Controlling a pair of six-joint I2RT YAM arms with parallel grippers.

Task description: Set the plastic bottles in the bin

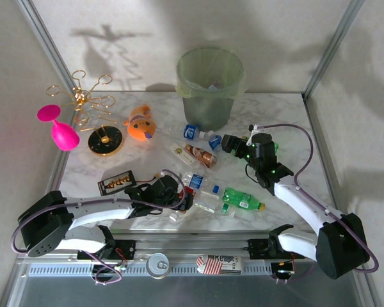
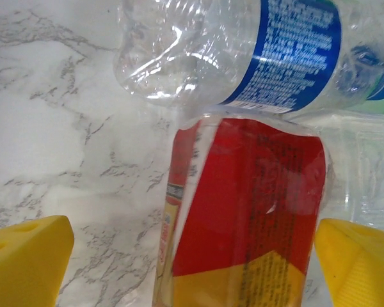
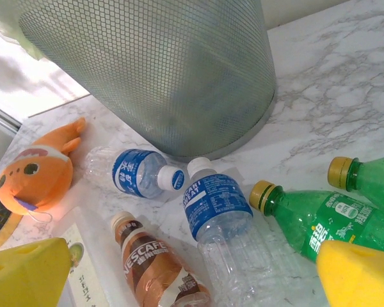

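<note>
1. The left gripper stands wide. Its yellow fingers sit either side of a red-labelled bottle lying on the marble table.
2. The right gripper gapes wide too, empty, above a blue-labelled bottle and a brown bottle.
3. Other bottles, a green bottle among them, lie scattered in front of the upright bin.

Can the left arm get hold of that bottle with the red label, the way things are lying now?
Probably yes. Its jaws stand open on either side of the red-labelled bottle. The blue-labelled clear bottle lies across its far end and may get nudged.
</note>
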